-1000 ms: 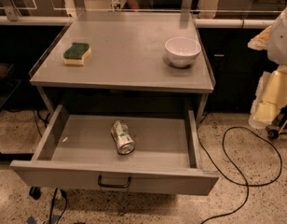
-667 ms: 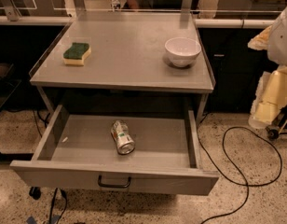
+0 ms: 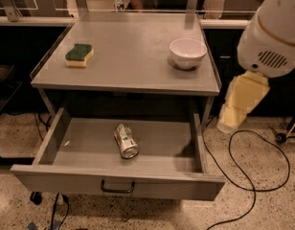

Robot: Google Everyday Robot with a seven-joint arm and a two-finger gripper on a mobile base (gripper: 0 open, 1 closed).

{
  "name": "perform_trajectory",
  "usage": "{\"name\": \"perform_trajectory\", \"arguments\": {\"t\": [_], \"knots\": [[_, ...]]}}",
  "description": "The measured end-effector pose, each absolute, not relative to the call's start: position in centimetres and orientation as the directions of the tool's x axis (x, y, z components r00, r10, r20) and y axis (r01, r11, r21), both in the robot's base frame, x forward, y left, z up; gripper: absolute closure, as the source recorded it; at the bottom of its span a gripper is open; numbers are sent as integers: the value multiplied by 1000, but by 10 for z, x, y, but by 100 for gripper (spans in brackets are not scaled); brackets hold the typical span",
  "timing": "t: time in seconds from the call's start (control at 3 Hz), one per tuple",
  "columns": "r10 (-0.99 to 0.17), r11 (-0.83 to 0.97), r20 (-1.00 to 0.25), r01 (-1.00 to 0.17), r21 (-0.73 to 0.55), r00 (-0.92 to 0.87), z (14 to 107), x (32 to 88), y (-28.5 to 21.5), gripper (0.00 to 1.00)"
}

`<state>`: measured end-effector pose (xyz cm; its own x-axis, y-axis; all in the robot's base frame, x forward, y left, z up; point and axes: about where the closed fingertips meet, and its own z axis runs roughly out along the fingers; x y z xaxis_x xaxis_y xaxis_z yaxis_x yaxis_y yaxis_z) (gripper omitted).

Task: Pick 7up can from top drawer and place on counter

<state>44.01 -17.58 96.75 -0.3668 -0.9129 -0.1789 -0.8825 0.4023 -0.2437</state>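
Observation:
The 7up can (image 3: 125, 140) lies on its side in the middle of the open top drawer (image 3: 116, 186), its silver end facing the front panel with the dark handle (image 3: 118, 187). The grey counter (image 3: 123, 56) is above the drawer. My arm's white housing (image 3: 274, 30) fills the upper right. Below it hangs the cream-coloured gripper (image 3: 241, 102), to the right of the counter's edge and above the floor, well apart from the can. It holds nothing that I can see.
A white bowl (image 3: 187, 52) stands on the counter's right side. A green and yellow sponge (image 3: 79, 54) lies at its left. A black cable (image 3: 248, 176) loops on the speckled floor to the right of the drawer.
My arm has moved left, closer to the counter's right edge, and looks larger. The can, drawer, bowl and sponge have not moved.

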Motion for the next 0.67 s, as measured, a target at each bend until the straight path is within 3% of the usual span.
{"name": "perform_trajectory", "arguments": {"t": [0.67], "knots": [[-868,491,-206,-840,-232,-451,968,441,-167,0]]}}
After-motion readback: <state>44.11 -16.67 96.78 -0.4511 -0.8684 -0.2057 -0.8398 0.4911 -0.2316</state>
